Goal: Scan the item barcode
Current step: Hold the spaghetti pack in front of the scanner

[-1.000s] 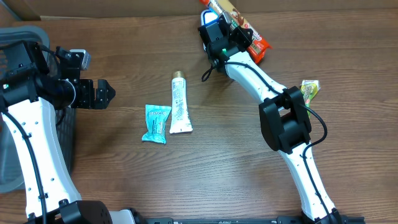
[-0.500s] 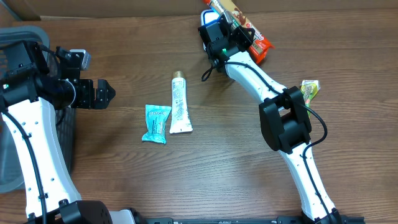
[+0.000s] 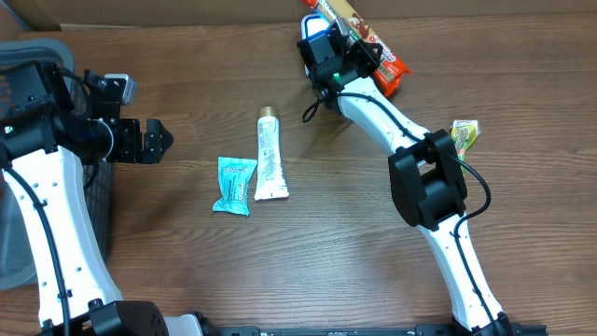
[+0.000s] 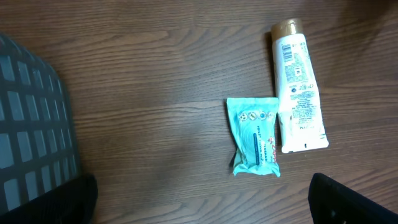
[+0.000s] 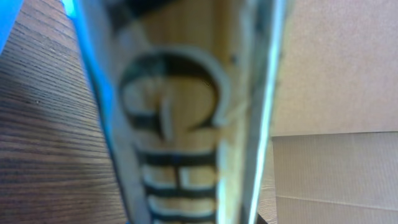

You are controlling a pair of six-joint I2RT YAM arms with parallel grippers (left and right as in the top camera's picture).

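Right fingers [image 3: 347,49] pinch snack bar [image 3: 384,65] tight, up at far edge of desk [image 3: 326,261]. Left fingers [image 3: 154,140] spread wide, hold nothing, near basket [image 3: 19,56]. Pick-up looks done. Scan still to do, I think. Tube [image 3: 269,154] and teal packet [image 3: 233,185] lie mid-desk.

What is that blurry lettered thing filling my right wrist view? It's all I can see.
Observer: Overhead, it is an orange-red snack bar, with the right gripper shut on it at the far edge of the table.
Operator: Anything else lying around?
Observer: A white tube and a teal packet lie side by side mid-table.
Operator: And the other arm?
Observer: The left gripper hangs open above the table, beside a grey basket.
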